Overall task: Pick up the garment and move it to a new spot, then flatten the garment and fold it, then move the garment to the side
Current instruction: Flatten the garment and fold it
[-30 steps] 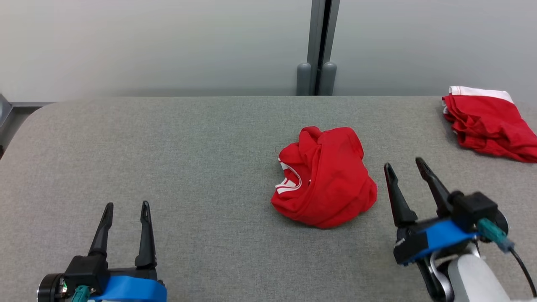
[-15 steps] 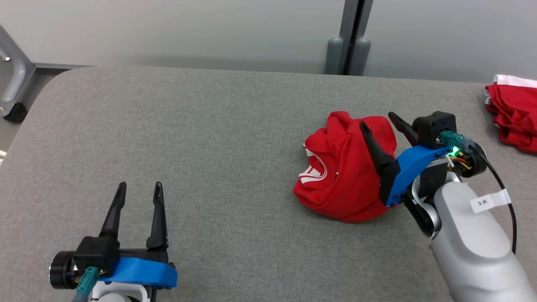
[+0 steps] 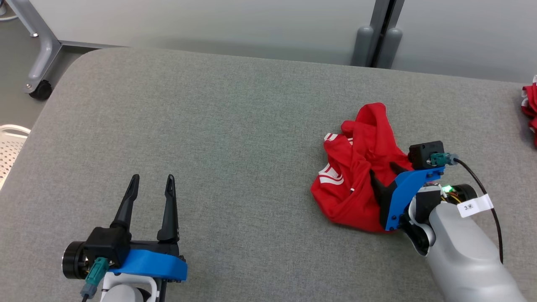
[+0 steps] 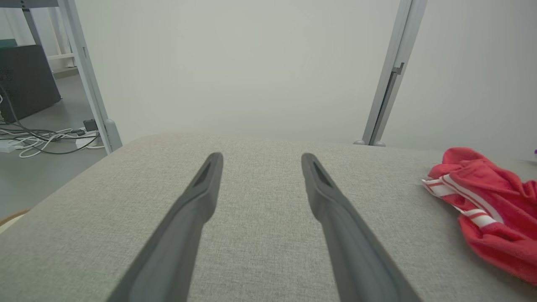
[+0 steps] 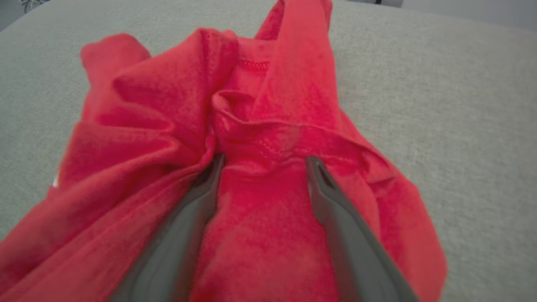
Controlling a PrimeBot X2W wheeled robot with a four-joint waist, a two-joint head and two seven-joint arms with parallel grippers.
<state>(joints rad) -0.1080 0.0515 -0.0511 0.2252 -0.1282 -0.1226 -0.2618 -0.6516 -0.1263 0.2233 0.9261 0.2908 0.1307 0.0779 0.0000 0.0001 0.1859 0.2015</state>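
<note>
garment [image 3: 356,184] bunched on table [image 3: 230,126], right gripper [image 5: 265,161] sunk in it with fingers [image 5: 184,218] spread, left gripper [image 3: 152,179] wide, empty, red cloth [image 3: 529,105] apart.

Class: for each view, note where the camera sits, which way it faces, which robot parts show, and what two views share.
Head view: head, facing forward and down at the table; left gripper, right gripper.
Left wrist view: left wrist, facing across the table; own open fingers.
Right wrist view: right wrist, facing the red garment; own fingers.
Shared: both wrist views show the garment.
</note>
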